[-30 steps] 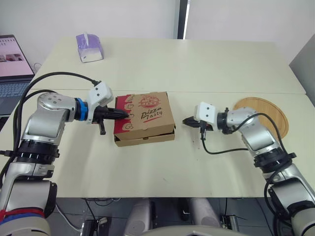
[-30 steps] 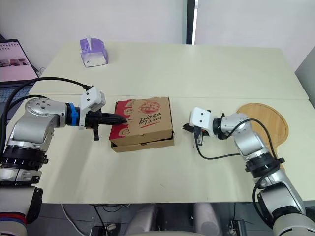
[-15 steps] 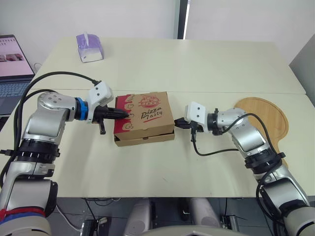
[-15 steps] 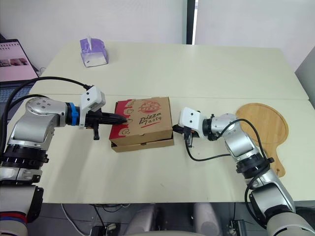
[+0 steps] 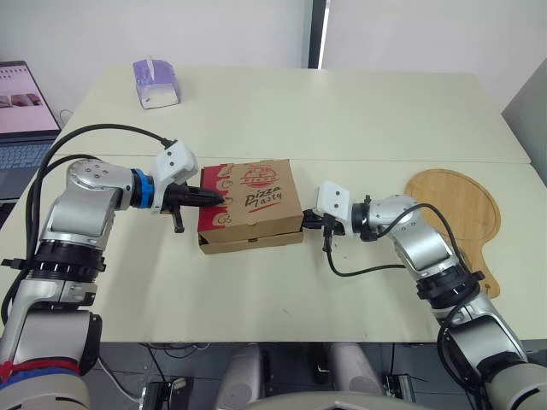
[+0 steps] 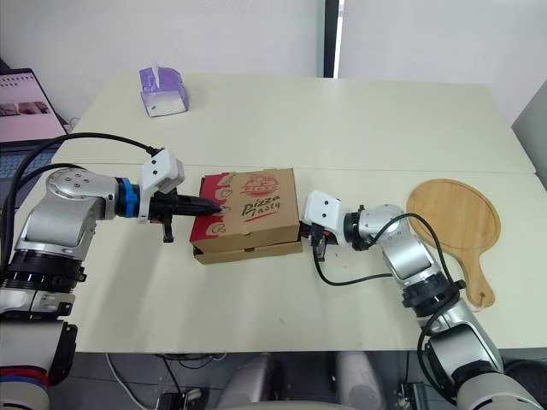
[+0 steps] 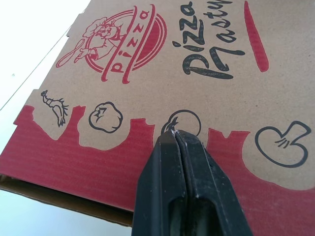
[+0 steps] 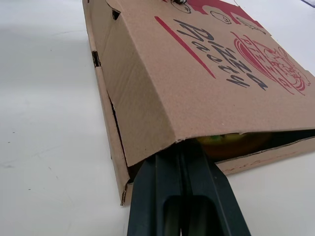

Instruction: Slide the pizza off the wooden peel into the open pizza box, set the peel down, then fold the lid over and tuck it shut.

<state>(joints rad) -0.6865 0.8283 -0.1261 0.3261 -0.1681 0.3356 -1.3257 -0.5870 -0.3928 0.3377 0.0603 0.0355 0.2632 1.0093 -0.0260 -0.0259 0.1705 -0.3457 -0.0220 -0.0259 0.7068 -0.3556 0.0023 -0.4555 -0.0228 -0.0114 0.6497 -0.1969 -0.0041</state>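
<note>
The brown pizza box (image 5: 249, 205) lies mid-table with its printed lid folded down but slightly raised along the right and front edges. My left gripper (image 5: 220, 198) is shut, its tips pressing on the lid's red left border (image 7: 173, 135). My right gripper (image 5: 305, 220) is shut too, its tips poked against the box's right side just under the lid's side flap (image 8: 147, 108). A bit of pizza (image 8: 231, 142) shows in the gap below the lid. The round wooden peel (image 5: 451, 203) lies flat at the table's right edge, behind my right arm.
A purple tissue box (image 5: 155, 82) stands at the far left of the table. An open laptop (image 5: 21, 111) sits beyond the table's left edge. A black cable (image 5: 367, 269) loops on the table below my right wrist.
My right gripper has travelled left from open table to the box's right side, tips now under the lid flap. The left gripper has stayed pressed on the lid.
</note>
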